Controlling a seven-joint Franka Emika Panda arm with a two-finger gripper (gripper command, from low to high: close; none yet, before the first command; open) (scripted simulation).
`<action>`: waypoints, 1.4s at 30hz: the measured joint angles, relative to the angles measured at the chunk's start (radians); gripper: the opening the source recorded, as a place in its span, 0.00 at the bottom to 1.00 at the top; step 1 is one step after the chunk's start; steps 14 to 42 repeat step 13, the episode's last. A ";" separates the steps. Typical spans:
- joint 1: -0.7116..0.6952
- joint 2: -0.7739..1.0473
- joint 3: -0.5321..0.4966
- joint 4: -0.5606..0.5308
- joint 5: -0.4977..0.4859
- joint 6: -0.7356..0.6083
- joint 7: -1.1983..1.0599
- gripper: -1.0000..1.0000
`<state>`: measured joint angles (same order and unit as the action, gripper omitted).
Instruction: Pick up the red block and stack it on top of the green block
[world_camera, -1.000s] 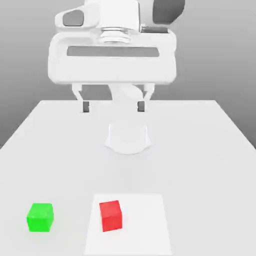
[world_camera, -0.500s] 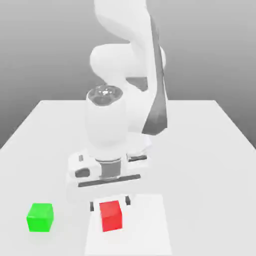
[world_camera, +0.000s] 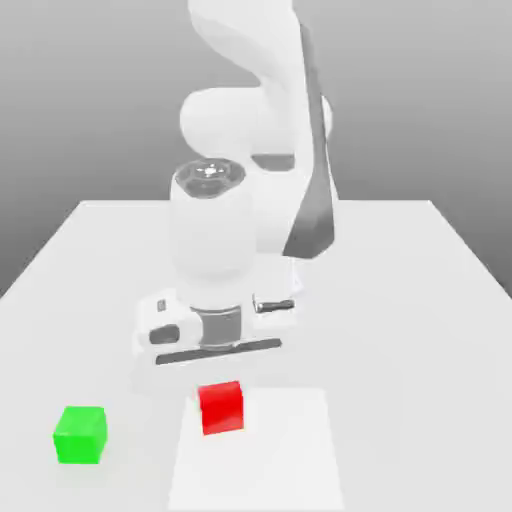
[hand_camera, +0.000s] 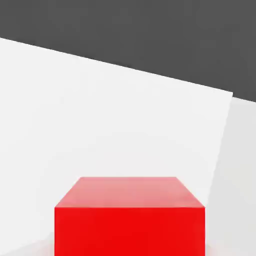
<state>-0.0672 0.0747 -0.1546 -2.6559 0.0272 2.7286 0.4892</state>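
Note:
The red block (world_camera: 221, 408) hangs just under the white hand of the arm, raised off the table, above the far edge of a lighter square patch (world_camera: 290, 450). My gripper (world_camera: 221, 398) is shut on the red block, and the hand's body covers the block's top edge. In the hand view the red block (hand_camera: 130, 220) sits very near the camera, with the table behind it. The green block (world_camera: 80, 434) rests on the table towards the exterior view's left, level with the patch and well apart from the gripper.
The arm's base and upper links (world_camera: 260, 150) rise behind the hand at the table's middle. The white table (world_camera: 420, 330) spreads out to the exterior view's right, and its front edge runs off the picture.
The arm swung down from high at the back to the red block and closed on it. In the last half second the hand and the block rose a little off the table.

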 joint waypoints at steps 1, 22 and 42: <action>-0.037 -0.002 -0.024 0.020 0.002 -0.023 0.032 0.00; -0.208 0.162 -0.061 0.127 0.109 0.029 0.109 1.00; -0.208 0.162 -0.061 0.127 0.109 0.029 0.109 1.00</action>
